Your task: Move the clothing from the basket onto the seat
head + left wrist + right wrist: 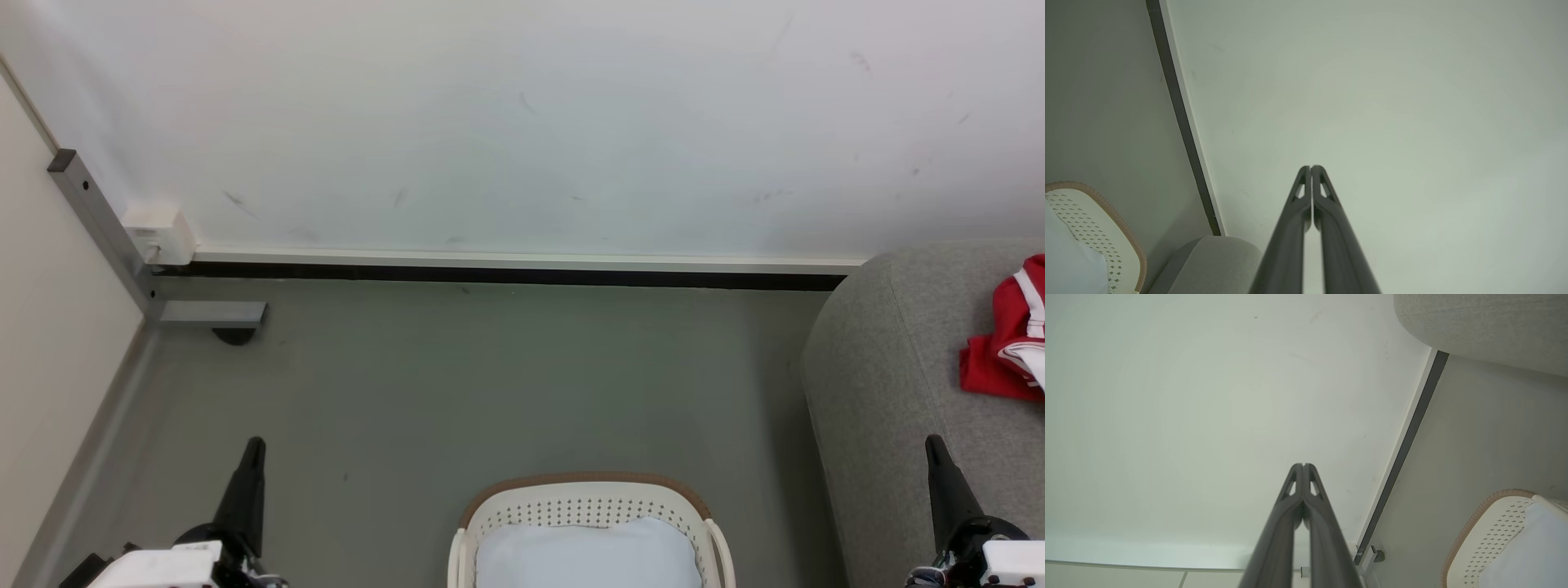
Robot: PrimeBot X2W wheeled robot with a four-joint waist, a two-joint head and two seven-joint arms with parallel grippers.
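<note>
Two grippers low, one either side. Left gripper (1310, 167): fingers pressed together, nothing between. Right gripper (1303, 465): same, tips touching, empty. One basket (588, 483) on floor (490, 392) between them, one pale bundle (588, 555) inside. One seat (890, 367) right of basket, apart from it. One red-and-white clothing heap (992, 367) on seat top, in from rounded far corner; piece count unclear. Wall (522, 122) behind.

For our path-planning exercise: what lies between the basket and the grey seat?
Only a strip of bare grey floor lies between the basket and the seat. The head view shows this.
</note>
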